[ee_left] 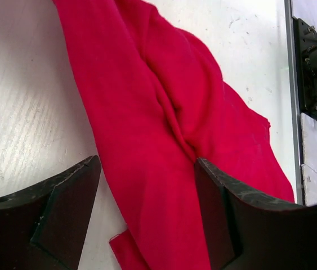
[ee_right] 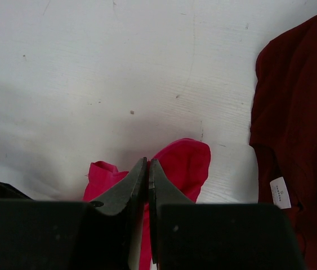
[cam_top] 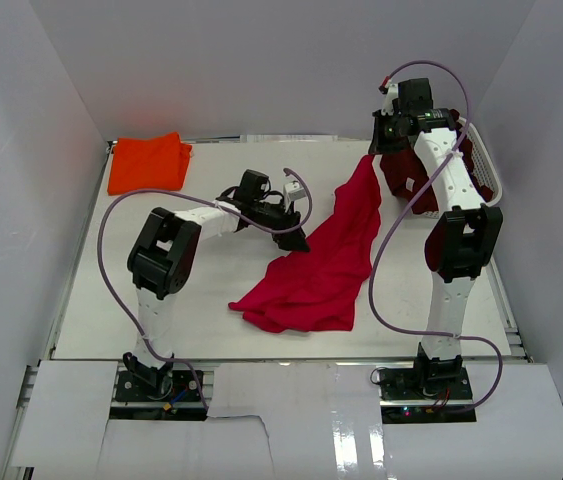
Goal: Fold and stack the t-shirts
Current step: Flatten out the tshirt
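Note:
The crimson red t-shirt point(cam_top: 323, 262) lies crumpled on the white table, and one end of it is drawn up toward the back right. My right gripper point(cam_top: 375, 150) is shut on that raised end, red cloth point(ee_right: 187, 160) bunching around the closed fingertips point(ee_right: 147, 164). My left gripper point(cam_top: 295, 240) is at the shirt's left edge. Its jaws stand open astride a long fold of the red t-shirt point(ee_left: 147, 112); the left finger point(ee_left: 62, 208) is over bare table and the right finger point(ee_left: 237, 219) is on the cloth. The orange t-shirt point(cam_top: 148, 162) lies folded at the back left. The maroon t-shirt point(ee_right: 293, 129) shows its white tag point(ee_right: 281, 192).
A white lattice basket point(cam_top: 487, 170) stands at the back right with the maroon t-shirt point(cam_top: 407, 182) spilling from it, right beside the right arm. White walls close in the table on three sides. The right arm's base point(ee_left: 310, 67) shows at the table's near edge.

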Robot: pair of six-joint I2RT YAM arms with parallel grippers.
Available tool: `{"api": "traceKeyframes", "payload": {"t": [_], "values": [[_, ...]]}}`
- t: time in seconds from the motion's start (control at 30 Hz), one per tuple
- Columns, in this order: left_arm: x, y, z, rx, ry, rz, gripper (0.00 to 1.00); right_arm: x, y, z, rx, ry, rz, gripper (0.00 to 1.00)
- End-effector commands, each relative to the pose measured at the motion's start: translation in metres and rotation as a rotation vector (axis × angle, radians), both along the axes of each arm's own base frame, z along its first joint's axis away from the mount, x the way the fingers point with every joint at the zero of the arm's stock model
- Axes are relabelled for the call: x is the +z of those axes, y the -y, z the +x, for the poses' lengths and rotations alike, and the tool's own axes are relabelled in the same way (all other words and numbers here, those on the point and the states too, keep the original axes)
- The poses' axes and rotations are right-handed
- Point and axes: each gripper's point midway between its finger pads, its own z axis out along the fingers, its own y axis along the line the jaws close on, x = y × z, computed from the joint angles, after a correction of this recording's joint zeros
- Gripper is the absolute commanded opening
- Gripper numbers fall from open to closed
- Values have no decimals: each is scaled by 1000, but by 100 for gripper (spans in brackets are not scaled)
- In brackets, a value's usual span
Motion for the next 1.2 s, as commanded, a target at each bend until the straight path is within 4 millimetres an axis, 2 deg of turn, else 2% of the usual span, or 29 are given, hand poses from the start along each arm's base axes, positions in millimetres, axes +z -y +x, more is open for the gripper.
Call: {"api": "traceKeyframes", "payload": {"t": [0.0, 0.07, 0.23, 0.47, 0.7, 0.87, 1.03, 1.07, 1.1, 1.13, 1.17], "values": [[13, 8, 2, -33, 29, -24, 79, 19, -1, 10, 12, 72, 16, 8], [5, 9, 1, -33, 23, -10, 83, 17, -2, 9, 18, 68, 21, 8], [-8, 10, 5, -18, 16, 14, 83, 18, -3, 9, 22, 71, 23, 8], [-21, 7, 0, -13, -12, 40, 58, 15, -2, 9, 18, 69, 21, 8], [-25, 7, -6, -8, -37, 58, 43, 15, -1, 11, 18, 68, 24, 8], [-22, 5, -2, 9, -20, 85, 41, 13, 1, 12, 13, 65, 21, 8], [-24, -8, -6, 39, 10, 139, 37, 13, 3, 12, 8, 64, 23, 8], [-20, -9, -6, 52, 10, 144, 26, 14, 3, 12, 9, 67, 24, 8], [-22, -11, -3, 67, 17, 158, 26, 15, 2, 13, 9, 69, 25, 8], [-22, -11, 0, 107, -9, 173, 4, 13, 3, 13, 7, 65, 25, 8], [-24, -12, 2, 119, -20, 185, 0, 14, 2, 13, 11, 67, 28, 8]]}}
